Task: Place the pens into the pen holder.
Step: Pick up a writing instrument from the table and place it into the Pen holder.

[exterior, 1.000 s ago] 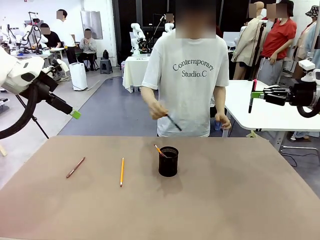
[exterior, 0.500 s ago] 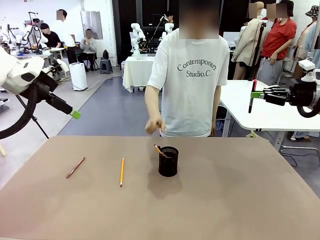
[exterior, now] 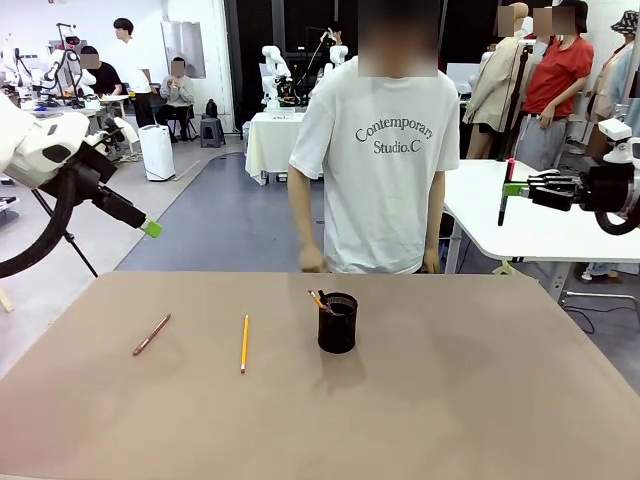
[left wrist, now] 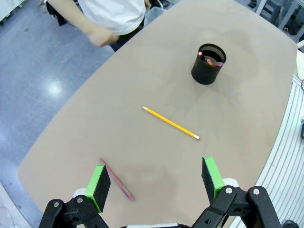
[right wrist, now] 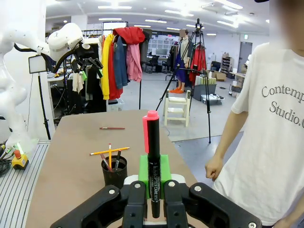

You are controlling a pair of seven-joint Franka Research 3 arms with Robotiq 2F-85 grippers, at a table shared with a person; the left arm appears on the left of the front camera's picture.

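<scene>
Aloft, left end effector (left wrist: pixel 154 173) gapes wide; right end effector (right wrist: pixel 152 175) clamps a black marker (right wrist: pixel 153 142).

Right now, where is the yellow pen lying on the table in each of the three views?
Front view: yellow pen left of centre, pointing away from the camera, left of the pen holder.
Left wrist view: yellow pen diagonal at mid-picture, below and left of the pen holder.
Right wrist view: yellow pen small, left of centre, just behind the pen holder.
Shared landmark: the black mesh pen holder.
</scene>
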